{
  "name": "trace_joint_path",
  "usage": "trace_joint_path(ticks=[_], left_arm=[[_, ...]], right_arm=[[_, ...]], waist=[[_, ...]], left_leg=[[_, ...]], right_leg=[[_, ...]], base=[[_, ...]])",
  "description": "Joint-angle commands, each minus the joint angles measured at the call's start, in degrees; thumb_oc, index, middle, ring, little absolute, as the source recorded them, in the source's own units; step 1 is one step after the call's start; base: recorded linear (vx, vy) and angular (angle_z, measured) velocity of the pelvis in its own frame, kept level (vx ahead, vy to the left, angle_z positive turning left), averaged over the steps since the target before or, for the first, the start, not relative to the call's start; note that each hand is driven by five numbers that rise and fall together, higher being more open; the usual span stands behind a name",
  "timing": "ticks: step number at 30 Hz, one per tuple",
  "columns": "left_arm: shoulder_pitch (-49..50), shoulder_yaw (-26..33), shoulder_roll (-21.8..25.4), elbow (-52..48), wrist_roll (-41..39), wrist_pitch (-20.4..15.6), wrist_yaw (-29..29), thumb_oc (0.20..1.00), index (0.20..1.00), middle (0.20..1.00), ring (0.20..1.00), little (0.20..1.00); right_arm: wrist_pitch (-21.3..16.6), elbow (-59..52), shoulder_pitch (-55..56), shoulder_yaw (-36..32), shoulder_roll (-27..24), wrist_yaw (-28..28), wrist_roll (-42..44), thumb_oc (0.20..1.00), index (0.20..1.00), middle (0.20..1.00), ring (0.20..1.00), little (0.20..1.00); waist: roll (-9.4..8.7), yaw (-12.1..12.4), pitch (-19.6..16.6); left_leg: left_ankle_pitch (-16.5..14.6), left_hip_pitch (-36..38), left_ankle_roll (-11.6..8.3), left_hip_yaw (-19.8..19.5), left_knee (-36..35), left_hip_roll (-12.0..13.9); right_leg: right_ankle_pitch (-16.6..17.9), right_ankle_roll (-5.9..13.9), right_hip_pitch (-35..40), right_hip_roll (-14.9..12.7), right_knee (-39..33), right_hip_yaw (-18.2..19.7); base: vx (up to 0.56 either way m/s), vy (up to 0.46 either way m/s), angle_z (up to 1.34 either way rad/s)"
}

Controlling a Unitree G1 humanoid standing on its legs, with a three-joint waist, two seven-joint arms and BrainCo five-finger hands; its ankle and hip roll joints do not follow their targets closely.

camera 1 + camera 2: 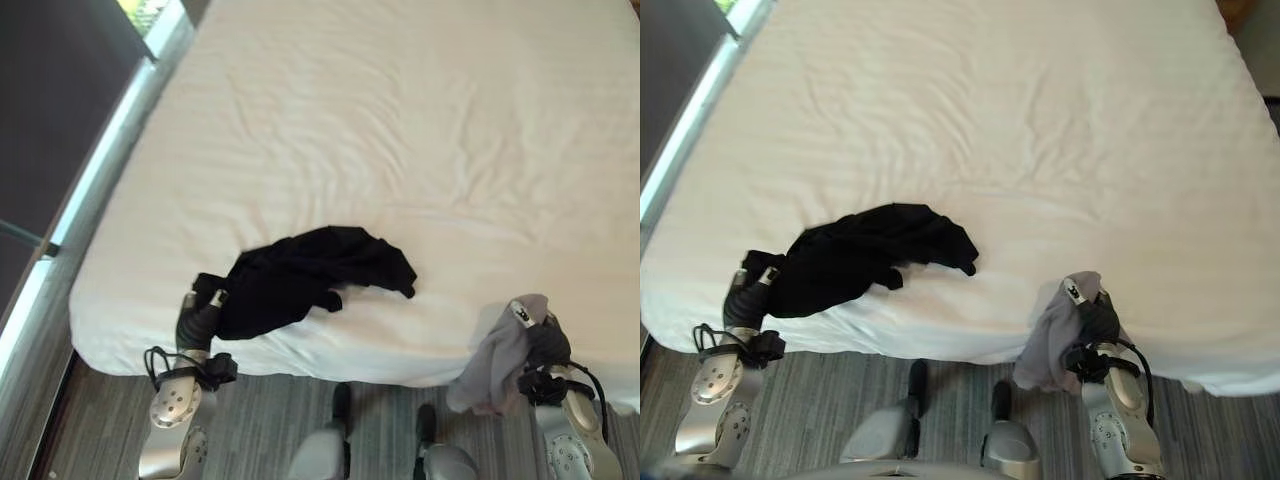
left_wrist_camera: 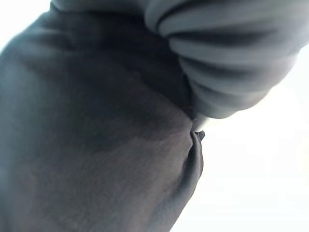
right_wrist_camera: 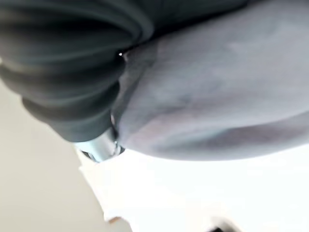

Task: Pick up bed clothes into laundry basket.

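Here, black garment (image 1: pixel 300 275) lies crumpled near bed (image 1: pixel 400 120) front edge; left hand (image 1: pixel 205 305) holding its corner. Right hand (image 1: pixel 1092 312) clutches grey cloth (image 1: pixel 1050 345) hanging off edge. Both soft, light, floppy; best gathered by bunched folds.

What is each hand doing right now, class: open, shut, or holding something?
Left hand: at the black garment on the bed's near edge; holding it.
Right hand: draped by the grey garment; holding it.

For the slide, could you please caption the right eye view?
Left hand at a black garment on the white bed; right hand holding a grey garment at its near edge.
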Motion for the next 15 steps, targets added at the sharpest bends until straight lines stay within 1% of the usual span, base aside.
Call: trace_joint_path(ticks=[1,2,3,4,9,11,12,15], left_arm=[[-0.6,3.6,1.8,-2.8,-4.4,-5.8,0.0,0.2,0.2,0.2,0.2,0.2],[-0.6,3.6,1.8,-2.9,-4.4,-5.8,0.0,0.2,0.2,0.2,0.2,0.2],[1.0,5.0,0.6,-6.3,-5.7,-5.7,0.0,0.2,0.2,0.2,0.2,0.2],[1.0,5.0,0.6,-6.3,-5.7,-5.7,0.0,0.2,0.2,0.2,0.2,0.2],[4.9,6.4,-0.8,-12.8,-6.9,-4.3,-1.5,0.2,0.2,0.2,0.2,0.2],[6.0,5.7,-1.6,-13.6,-7.8,-4.0,-2.3,0.2,0.2,0.2,0.2,0.2],[6.3,4.6,-1.8,-13.2,-8.7,-3.6,-3.0,0.2,0.2,0.2,0.2,0.2],[5.7,0.4,-1.3,-9.3,-7.7,-2.3,-3.7,0.2,0.2,0.2,0.2,0.2]], right_arm=[[-4.9,-6.2,-3.1,-1.2,0.7,2.3,0.0,0.2,0.2,0.2,0.2,0.2],[-4.9,-6.2,-3.1,-1.2,0.7,2.3,0.0,0.2,0.2,0.2,0.2,0.2],[-5.0,-8.9,-3.4,-2.2,1.0,2.4,0.1,0.2,0.2,0.2,0.2,0.2],[-5.0,-8.9,-3.4,-2.2,1.0,2.4,0.1,0.2,0.2,0.2,0.2,0.2],[-4.2,-14.6,-0.9,-4.1,1.2,3.4,0.3,0.2,0.2,0.2,0.2,0.2],[-3.7,-15.1,0.1,-4.0,1.6,4.1,0.6,0.2,0.2,0.2,0.2,0.2],[-3.7,-14.7,0.5,-3.6,1.7,4.3,0.9,0.2,0.2,0.2,0.2,0.2],[-3.0,-12.9,0.5,-1.4,1.9,4.2,0.5,0.2,0.2,0.2,0.2,0.2]], waist=[[-4.05,1.0,-6.8],[-4.05,1.0,-6.8],[-3.96,1.9,-8.4],[-3.96,1.9,-8.4],[-4.01,2.2,-9.7],[-4.08,2.3,-9.9],[-4.15,2.2,-10.0],[-4.28,2.1,-9.9]], left_leg=[[-2.9,2.2,0.49,-0.8,1.1,-0.4],[-2.9,2.3,0.49,-0.8,1.1,-0.4],[-2.8,2.7,0.7,-1.4,1.4,-0.7],[-2.8,2.8,0.7,-1.4,1.4,-0.7],[-3.3,3.8,0.95,-1.9,1.6,-1.0],[-3.5,4.1,1.01,-2.1,1.6,-1.0],[-3.6,4.3,1.09,-2.1,1.7,-1.0],[-4.1,5.1,1.16,-1.9,1.5,-0.9]], right_leg=[[-2.0,-0.68,-0.1,-1.6,3.3,-1.5],[-2.0,-0.68,0.0,-1.6,3.3,-1.5],[-2.4,-0.9,1.0,-2.0,3.7,-2.4],[-2.4,-0.9,1.1,-2.0,3.7,-2.4],[-3.1,-1.19,2.6,-2.2,4.0,-3.5],[-3.2,-1.26,2.9,-2.2,4.1,-3.7],[-3.2,-1.3,3.0,-2.1,4.1,-3.7],[-3.8,-1.28,3.6,-1.9,4.1,-3.4]], base=[[0.01,-0.009,0.15],[0.02,-0.018,0.1],[-0.01,-0.01,0.04],[-0.01,-0.024,0.07],[0.01,-0.018,0.11],[0.01,-0.022,0.05],[0.03,-0.03,0.05],[0.0,0.0,0.0]])
